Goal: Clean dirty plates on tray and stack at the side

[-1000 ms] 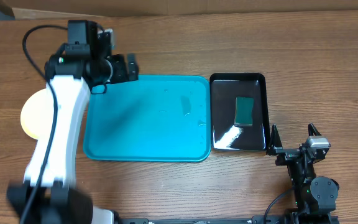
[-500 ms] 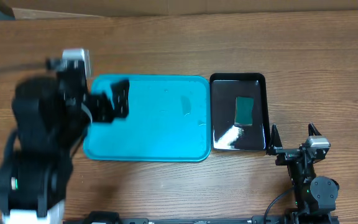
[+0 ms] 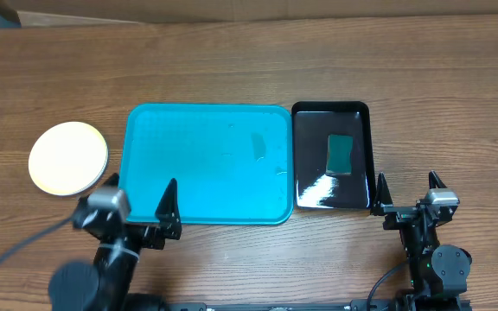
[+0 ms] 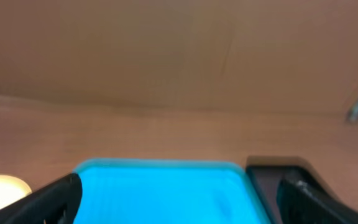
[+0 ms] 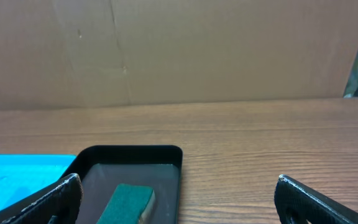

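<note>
Left gripper (image 3: 141, 197) is hovering at the near-left corner of the teal tray (image 3: 206, 155), its fingers spread wide and gripping nothing. Right gripper (image 3: 406, 186) is sitting just beyond the near-right corner of the black tray (image 3: 314, 121), its fingers likewise apart and empty.

Pale yellow plate (image 3: 68, 158) is lying on the wooden table (image 3: 232, 60) just left of the teal tray, not touching it. Whether other plates are lying beneath it cannot be told.

Green sponge (image 3: 340, 154) is resting in the black tray.

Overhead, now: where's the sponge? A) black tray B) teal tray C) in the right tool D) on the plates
A: the sponge lies inside the black tray, right of the teal tray.
</note>
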